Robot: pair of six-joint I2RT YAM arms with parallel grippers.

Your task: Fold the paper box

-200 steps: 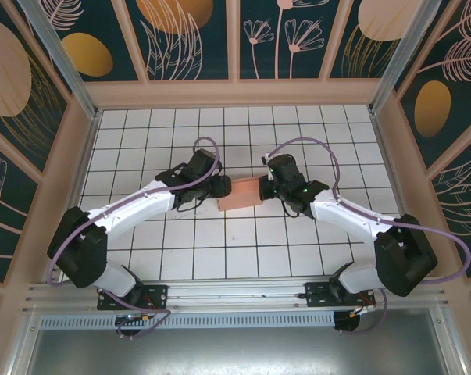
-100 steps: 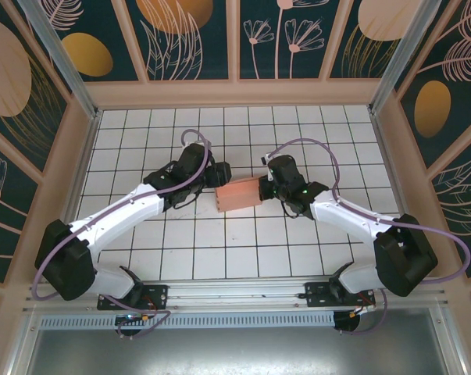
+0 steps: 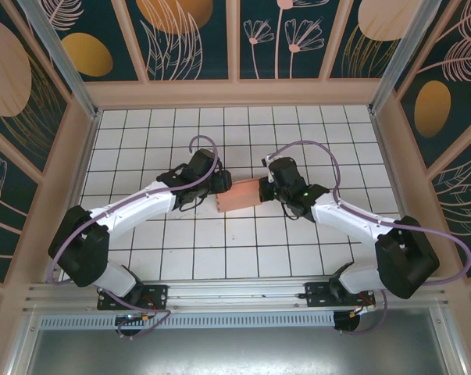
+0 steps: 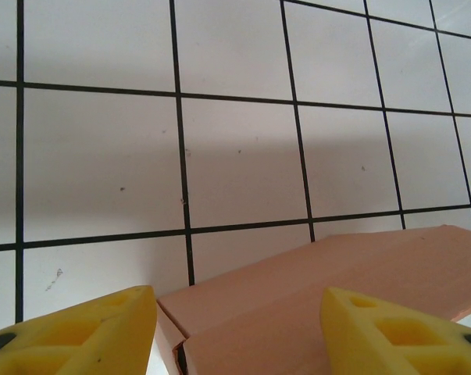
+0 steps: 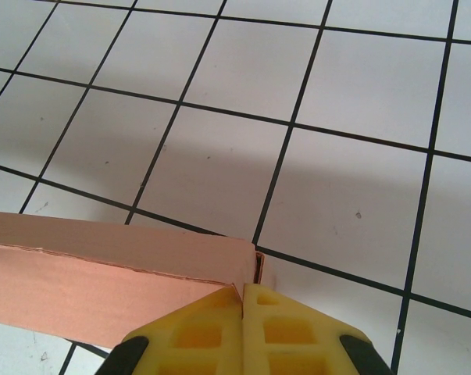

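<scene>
The salmon-pink paper box (image 3: 239, 195) is folded into a long, narrow shape and sits between my two grippers at the middle of the tiled floor. My left gripper (image 3: 219, 186) is at its left end. In the left wrist view the yellow fingers (image 4: 87, 332) stand apart on either side of the box's corner (image 4: 313, 289), with a gap showing, so the left gripper (image 4: 239, 328) is open. My right gripper (image 3: 262, 190) is at the box's right end. In the right wrist view its fingertips (image 5: 243, 287) are pressed together on the edge of the box (image 5: 102, 273).
White floor tiles with black grid lines (image 3: 219, 258) spread around the box. Wooden walls (image 3: 235, 94) ring the workspace, and a metal rail (image 3: 235, 293) with both arm bases runs along the near edge.
My left gripper swung up and away from the box's left end half a second ago, then came back to straddle it. The right gripper stayed shut on the box's right edge.
</scene>
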